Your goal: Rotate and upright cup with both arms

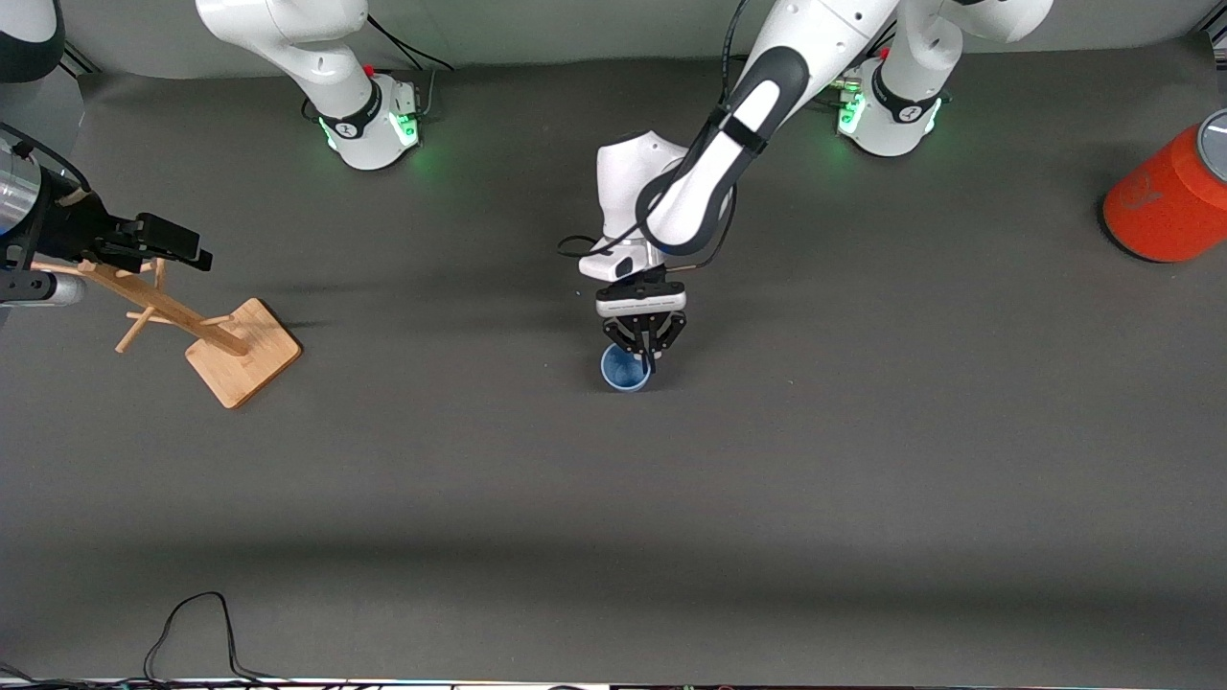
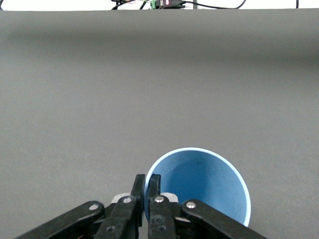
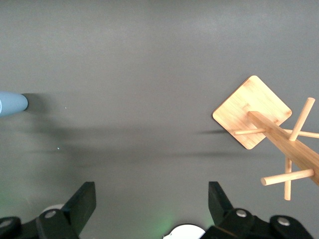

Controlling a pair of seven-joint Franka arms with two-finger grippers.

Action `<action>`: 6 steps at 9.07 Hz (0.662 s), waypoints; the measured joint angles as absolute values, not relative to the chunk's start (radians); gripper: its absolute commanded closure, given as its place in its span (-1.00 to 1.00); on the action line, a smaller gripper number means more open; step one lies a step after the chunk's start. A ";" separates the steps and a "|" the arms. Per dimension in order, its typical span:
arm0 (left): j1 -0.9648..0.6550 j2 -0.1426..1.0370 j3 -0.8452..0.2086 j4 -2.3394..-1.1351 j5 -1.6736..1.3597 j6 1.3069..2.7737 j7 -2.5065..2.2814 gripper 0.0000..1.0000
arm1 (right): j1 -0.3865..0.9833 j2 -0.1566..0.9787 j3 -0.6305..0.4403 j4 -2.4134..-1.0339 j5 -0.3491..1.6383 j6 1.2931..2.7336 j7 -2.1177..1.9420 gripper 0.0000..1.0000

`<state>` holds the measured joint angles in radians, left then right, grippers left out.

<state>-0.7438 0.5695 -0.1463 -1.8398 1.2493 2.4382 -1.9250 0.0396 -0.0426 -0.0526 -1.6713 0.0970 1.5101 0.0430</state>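
The light-blue cup (image 1: 625,369) stands mouth up near the middle of the table. In the left wrist view (image 2: 204,184) its open mouth faces the camera. My left gripper (image 1: 650,362) reaches down from above and is shut on the cup's rim (image 2: 147,181), one finger inside the wall and one outside. My right gripper (image 1: 192,251) is open and empty (image 3: 151,194). It hangs over the wooden mug tree at the right arm's end of the table, well apart from the cup. In the right wrist view the cup's narrow base (image 3: 12,103) shows at the frame's edge, touching its shadow on the table.
A wooden mug tree (image 1: 206,335) on a square base (image 3: 251,112) stands at the right arm's end. A large orange-red cylindrical container (image 1: 1165,206) stands at the left arm's end. A black cable (image 1: 192,632) loops at the table edge nearest the front camera.
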 measured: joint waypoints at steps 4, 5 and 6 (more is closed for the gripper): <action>-0.749 0.567 -0.139 -1.831 1.260 2.427 -1.933 -1.00 | 0.037 -0.006 -0.018 -1.626 0.097 1.510 0.043 -1.00; -0.749 0.562 -0.139 -1.819 1.225 2.427 -1.908 -1.00 | 0.054 0.025 -0.027 -1.598 0.097 1.512 0.043 -1.00; -0.748 0.558 -0.138 -1.794 1.144 2.424 -1.837 -1.00 | 0.070 0.068 -0.042 -1.559 0.097 1.513 0.043 -1.00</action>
